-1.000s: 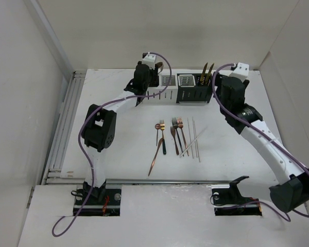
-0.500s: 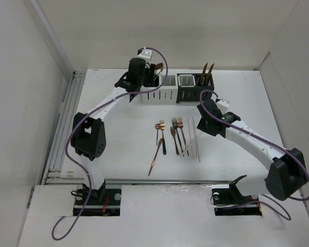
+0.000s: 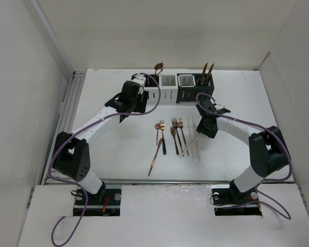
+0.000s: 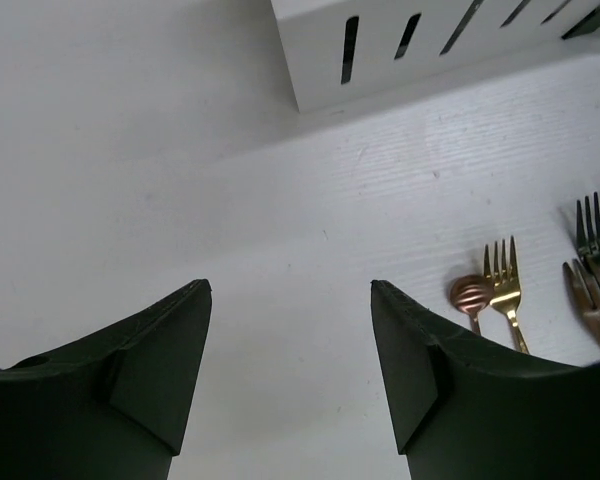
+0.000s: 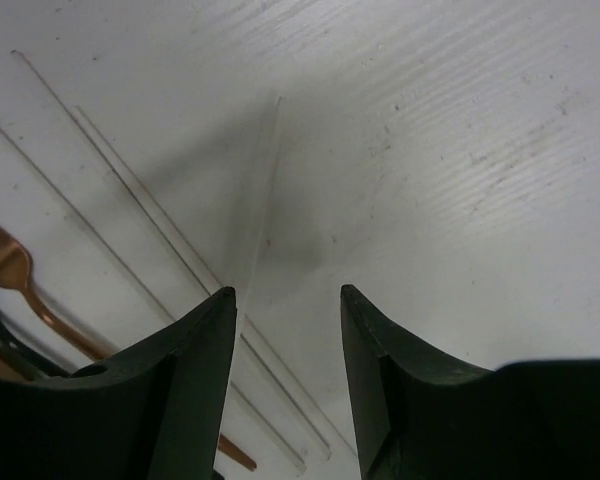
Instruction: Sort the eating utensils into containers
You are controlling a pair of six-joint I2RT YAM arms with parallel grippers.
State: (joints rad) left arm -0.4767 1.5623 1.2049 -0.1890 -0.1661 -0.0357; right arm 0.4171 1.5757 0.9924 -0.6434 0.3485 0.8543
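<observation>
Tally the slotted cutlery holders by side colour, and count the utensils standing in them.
White-sided slotted cutlery holders: 2
Black-sided slotted cutlery holders: 2
Copper spoons standing in the leftmost white holder: 2
Brass-coloured utensils standing in the rightmost black holder: 2
Total: 4 holders, 4 standing utensils

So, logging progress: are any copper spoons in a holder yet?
In: two copper spoons stand bowl-up from the leftmost white slotted holder.
</observation>
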